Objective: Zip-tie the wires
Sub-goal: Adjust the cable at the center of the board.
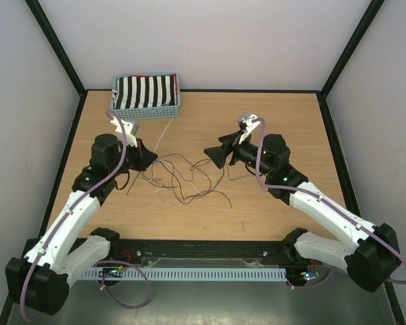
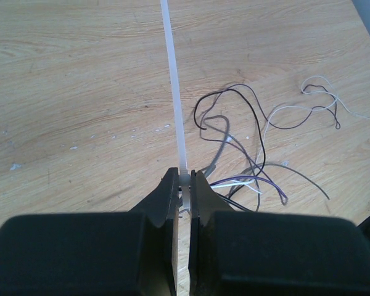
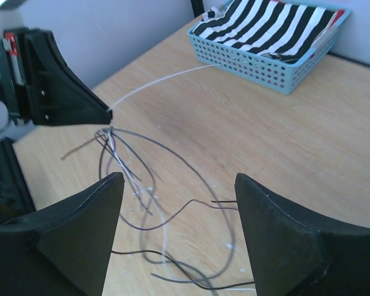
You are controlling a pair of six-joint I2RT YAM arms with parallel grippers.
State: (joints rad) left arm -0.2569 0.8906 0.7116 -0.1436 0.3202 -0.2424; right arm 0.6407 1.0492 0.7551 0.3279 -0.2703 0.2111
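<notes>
a blue plastic basket (image 1: 146, 108) holding black-and-white striped cloth (image 1: 145, 91) sits at the far edge of a wooden table (image 1: 284, 122).

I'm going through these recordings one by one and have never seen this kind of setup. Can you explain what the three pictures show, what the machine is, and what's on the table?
The machine is two white robot arms bolted at the near edge of a wooden table. The overhead picture looks down from above and behind them. The other two come from cameras on each wrist, so the black shapes at the bottom are that arm's own fingers.

On the table lie the wires, thin dark and pale strands in loose loops, and at the far edge a blue basket holding striped black-and-white cloth.

The left gripper is shut on a zip tie, a pale strip running away toward the basket. The right gripper is open, holding nothing, its fingers over the wires.
</notes>
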